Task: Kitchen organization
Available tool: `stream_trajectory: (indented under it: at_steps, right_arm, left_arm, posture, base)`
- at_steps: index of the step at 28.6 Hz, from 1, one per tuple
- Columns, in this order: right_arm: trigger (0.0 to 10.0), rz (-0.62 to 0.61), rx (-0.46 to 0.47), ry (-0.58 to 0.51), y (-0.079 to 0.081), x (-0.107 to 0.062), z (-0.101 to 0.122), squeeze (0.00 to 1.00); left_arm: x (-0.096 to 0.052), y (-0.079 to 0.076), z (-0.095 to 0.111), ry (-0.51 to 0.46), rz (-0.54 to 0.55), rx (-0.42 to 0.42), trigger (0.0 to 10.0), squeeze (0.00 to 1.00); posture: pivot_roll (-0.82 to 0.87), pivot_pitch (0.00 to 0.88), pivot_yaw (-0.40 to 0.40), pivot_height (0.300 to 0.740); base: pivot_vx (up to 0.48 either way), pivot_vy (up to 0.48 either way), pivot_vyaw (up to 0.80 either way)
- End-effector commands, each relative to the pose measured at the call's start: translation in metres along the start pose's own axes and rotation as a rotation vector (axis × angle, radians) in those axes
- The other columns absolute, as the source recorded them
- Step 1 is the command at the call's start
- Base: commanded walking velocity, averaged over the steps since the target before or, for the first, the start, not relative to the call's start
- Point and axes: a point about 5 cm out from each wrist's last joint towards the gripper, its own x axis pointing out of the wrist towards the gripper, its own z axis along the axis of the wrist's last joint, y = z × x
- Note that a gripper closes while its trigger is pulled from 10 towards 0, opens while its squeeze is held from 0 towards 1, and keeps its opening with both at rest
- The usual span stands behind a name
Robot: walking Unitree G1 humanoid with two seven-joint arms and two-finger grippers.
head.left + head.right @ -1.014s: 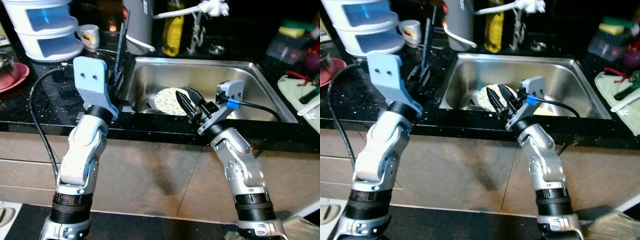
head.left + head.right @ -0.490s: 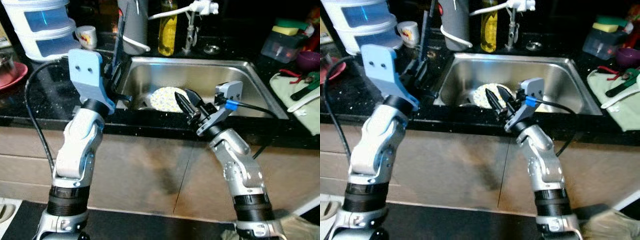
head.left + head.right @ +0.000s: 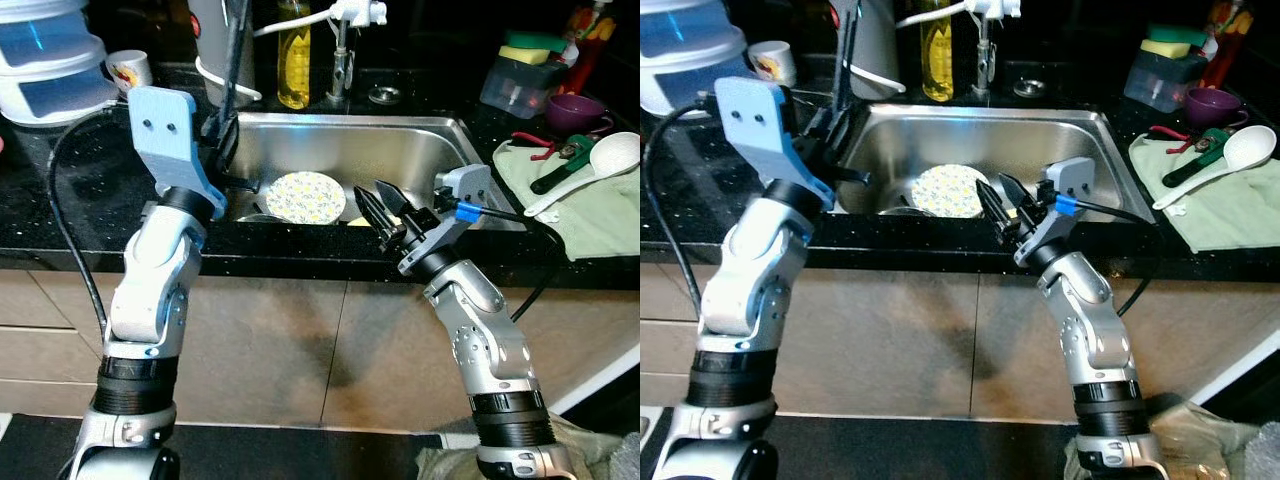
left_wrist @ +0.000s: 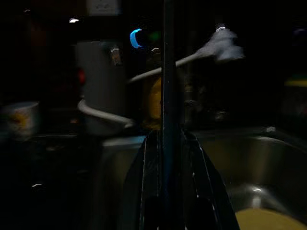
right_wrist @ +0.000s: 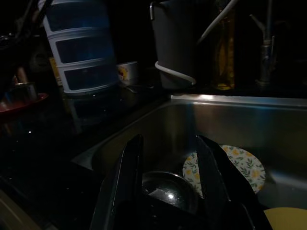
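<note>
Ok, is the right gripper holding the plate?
No, the right gripper is open and empty at the sink's front edge, apart from the plate.

A black speckled countertop (image 3: 90,215) runs above brown cabinet fronts (image 3: 290,340), with dark floor (image 3: 300,455) below.

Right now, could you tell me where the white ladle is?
The white ladle lies on the green cloth on the counter to the right of the sink, beside the purple bowl.

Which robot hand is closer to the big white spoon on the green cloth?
The right one. The right gripper hangs at the sink's front edge, on the side toward the white spoon. The left gripper, shut on a thin dark rod, is across the sink, farther away.
</note>
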Motion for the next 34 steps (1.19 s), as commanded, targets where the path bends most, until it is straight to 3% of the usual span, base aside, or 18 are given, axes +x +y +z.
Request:
stream_trajectory:
  at_steps: [1, 5, 6, 8, 11, 14, 17, 18, 19, 21, 22, 29, 34]
  right_arm:
    - [10.0, -0.003, -0.006, 0.014, 0.000, 0.000, -0.002, 0.00]
    - [10.0, -0.010, -0.020, 0.023, 0.000, -0.001, -0.002, 0.00]
    - [10.0, -0.010, -0.020, 0.023, 0.000, -0.001, -0.002, 0.00]
    - [10.0, -0.015, -0.027, 0.025, -0.001, -0.002, -0.001, 0.00]
    - [10.0, -0.018, -0.035, 0.029, -0.002, -0.005, 0.000, 0.00]
    - [10.0, -0.020, -0.044, 0.032, -0.003, -0.008, 0.002, 0.00]
    - [10.0, -0.022, -0.051, 0.036, -0.003, -0.011, 0.004, 0.00]
    - [10.0, -0.023, -0.053, 0.038, -0.003, -0.013, 0.005, 0.00]
    - [10.0, -0.025, -0.056, 0.040, -0.003, -0.015, 0.006, 0.00]
    - [10.0, -0.025, -0.056, 0.040, -0.003, -0.015, 0.006, 0.00]
    - [10.0, -0.031, -0.058, 0.046, -0.003, -0.019, 0.007, 0.00]
    - [10.0, -0.038, -0.060, 0.055, -0.004, -0.023, 0.008, 0.00]
    - [10.0, -0.034, -0.056, 0.057, -0.002, -0.019, 0.008, 0.00]
  left_arm:
    - [0.004, 0.007, 0.002, -0.005, 0.015, 0.011, 10.0, 0.00]
    - [0.021, 0.042, -0.015, 0.119, 0.105, 0.154, 10.0, 0.00]
    - [0.021, 0.042, -0.015, 0.119, 0.105, 0.154, 10.0, 0.00]
    - [0.029, 0.052, -0.019, 0.136, 0.114, 0.301, 10.0, 0.00]
    - [0.037, 0.061, -0.019, 0.128, 0.121, 0.363, 10.0, 0.00]
    - [0.044, 0.063, -0.022, 0.149, 0.118, 0.373, 10.0, 0.00]
    - [0.050, 0.063, -0.027, 0.182, 0.110, 0.323, 10.0, 0.00]
    - [0.052, 0.062, -0.029, 0.190, 0.095, 0.302, 10.0, 0.04]
    - [0.054, 0.059, -0.030, 0.192, 0.078, 0.296, 10.0, 0.49]
    - [0.054, 0.059, -0.030, 0.192, 0.078, 0.296, 10.0, 0.49]
    - [0.059, 0.050, -0.031, 0.184, 0.025, 0.274, 10.0, 1.00]
    - [0.066, 0.034, -0.028, 0.146, -0.053, 0.213, 10.0, 1.00]
    - [0.074, 0.020, -0.015, 0.054, -0.117, 0.165, 10.0, 1.00]
  posture:
    - [0.07, 0.031, -0.039, 0.740]
    - [0.06, 0.035, -0.035, 0.740]
    - [0.06, 0.035, -0.035, 0.740]
    - [0.05, 0.041, -0.033, 0.740]
    - [0.03, 0.050, -0.032, 0.740]
    - [0.02, 0.056, -0.029, 0.740]
    - [0.00, 0.069, -0.027, 0.740]
    - [-0.01, 0.077, -0.026, 0.740]
    - [-0.02, 0.084, -0.025, 0.740]
    - [-0.02, 0.084, -0.025, 0.740]
    - [-0.03, 0.094, -0.026, 0.740]
    - [-0.04, 0.099, -0.029, 0.740]
    - [-0.02, 0.093, -0.037, 0.740]
  base:
    - [0.000, 0.000, 0.00]
    - [0.000, 0.000, 0.00]
    - [0.000, 0.000, 0.00]
    - [0.000, 0.000, 0.00]
    - [0.000, 0.000, 0.00]
    - [0.000, 0.000, 0.00]
    - [0.000, 0.000, 0.00]
    - [0.000, 0.000, 0.00]
    - [0.000, 0.000, 0.00]
    - [0.000, 0.000, 0.00]
    - [0.000, 0.000, 0.00]
    - [0.000, 0.000, 0.00]
    - [0.000, 0.000, 0.00]
